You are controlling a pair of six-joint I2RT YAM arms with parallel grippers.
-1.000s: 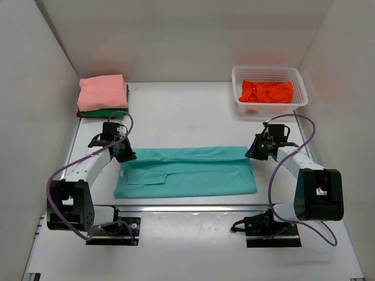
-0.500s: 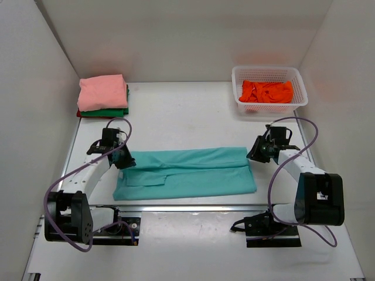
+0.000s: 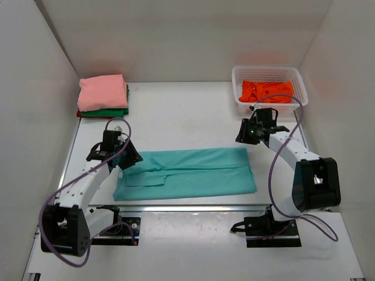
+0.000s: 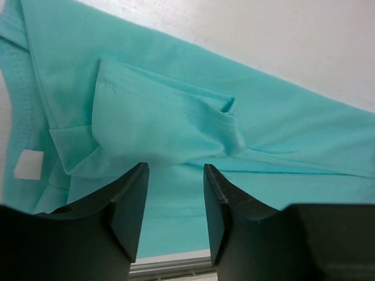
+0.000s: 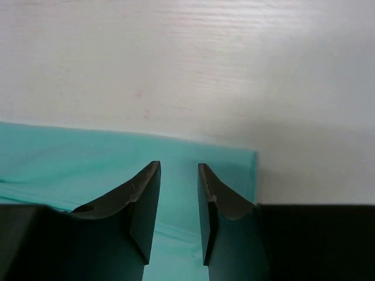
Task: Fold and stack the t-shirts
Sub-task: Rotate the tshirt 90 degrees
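A teal t-shirt (image 3: pixel 190 172) lies flat on the table as a long folded band, its sleeve tucked over (image 4: pixel 170 123). My left gripper (image 3: pixel 131 160) hovers at the shirt's far left corner. Its jaws (image 4: pixel 176 178) stand open over the cloth with nothing between them. My right gripper (image 3: pixel 242 138) hangs just beyond the shirt's far right corner (image 5: pixel 237 167), also open and empty (image 5: pixel 179 172). A salmon-pink t-shirt (image 3: pixel 103 92) tops a folded stack with a green one (image 3: pixel 114 111) and a red one (image 3: pixel 82 115) under it. An orange t-shirt (image 3: pixel 266 92) lies crumpled in the basket.
The white mesh basket (image 3: pixel 300 89) stands at the back right, close behind my right arm. The folded stack sits at the back left corner. White walls close in the table on three sides. A metal rail (image 3: pixel 187 207) runs along the near edge.
Both grippers were shut on the teal shirt's far edge; they have opened and let it go. The right one has drawn back toward the basket, and the left has lifted slightly.
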